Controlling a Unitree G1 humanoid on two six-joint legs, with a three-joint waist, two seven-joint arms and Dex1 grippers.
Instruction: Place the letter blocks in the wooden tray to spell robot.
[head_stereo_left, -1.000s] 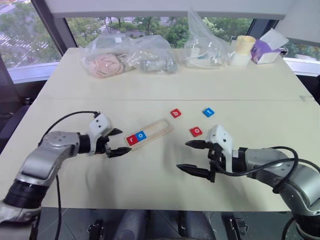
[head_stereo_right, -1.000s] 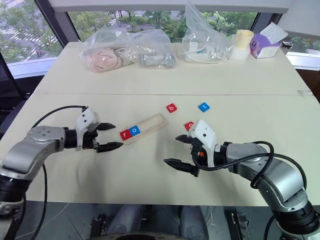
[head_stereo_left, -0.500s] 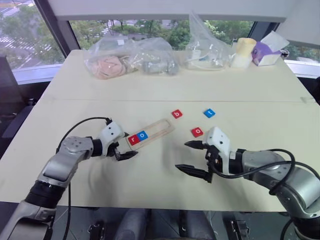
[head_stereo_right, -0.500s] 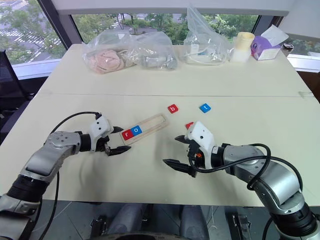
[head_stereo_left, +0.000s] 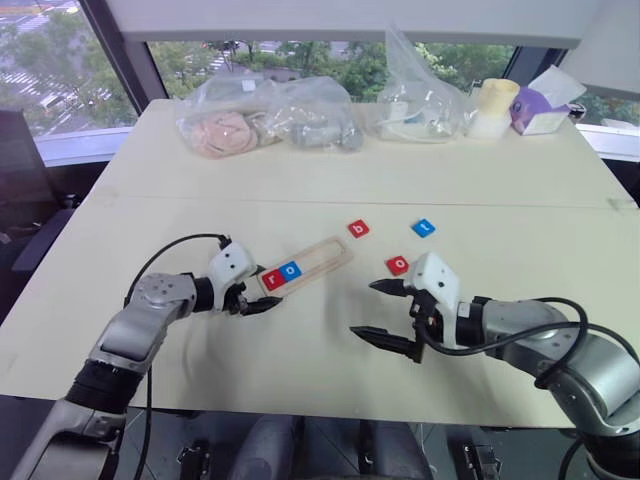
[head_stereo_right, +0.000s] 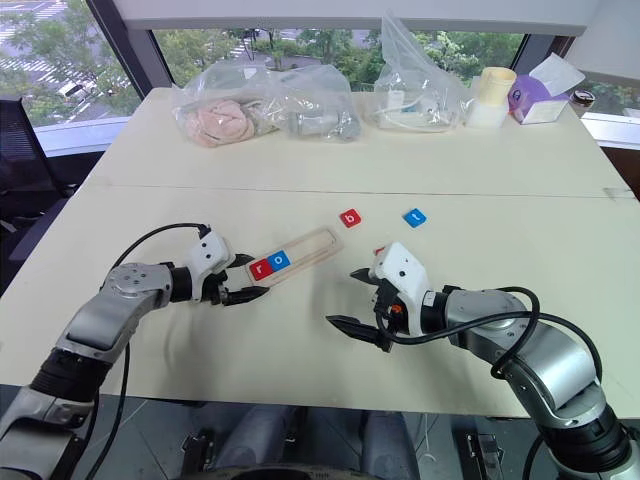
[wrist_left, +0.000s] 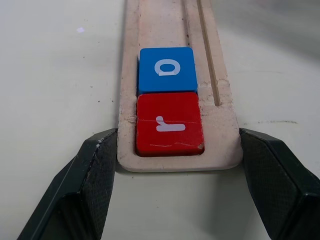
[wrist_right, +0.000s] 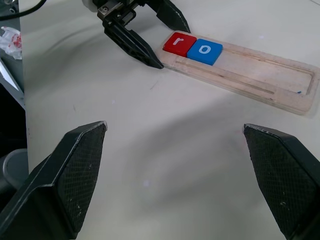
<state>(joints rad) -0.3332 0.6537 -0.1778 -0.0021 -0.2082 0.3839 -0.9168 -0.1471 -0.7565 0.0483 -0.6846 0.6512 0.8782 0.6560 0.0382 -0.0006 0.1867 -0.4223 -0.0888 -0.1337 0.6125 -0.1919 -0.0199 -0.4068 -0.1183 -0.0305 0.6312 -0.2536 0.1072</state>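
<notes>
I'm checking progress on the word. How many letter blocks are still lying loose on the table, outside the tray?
3: the red b block, the blue t block and the red o block, all right of the wooden tray. None seems hidden.

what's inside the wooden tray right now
Inside the wooden tray lie two letter blocks at the end nearest the left gripper: a red r and a blue o beside it. The remaining recess is bare. Nothing covers it.

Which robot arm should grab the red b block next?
Probably the right. Its open claw hovers near the loose blocks, and the red b block lies on that side of the table. The left claw is clamped on the end of the wooden tray.
</notes>
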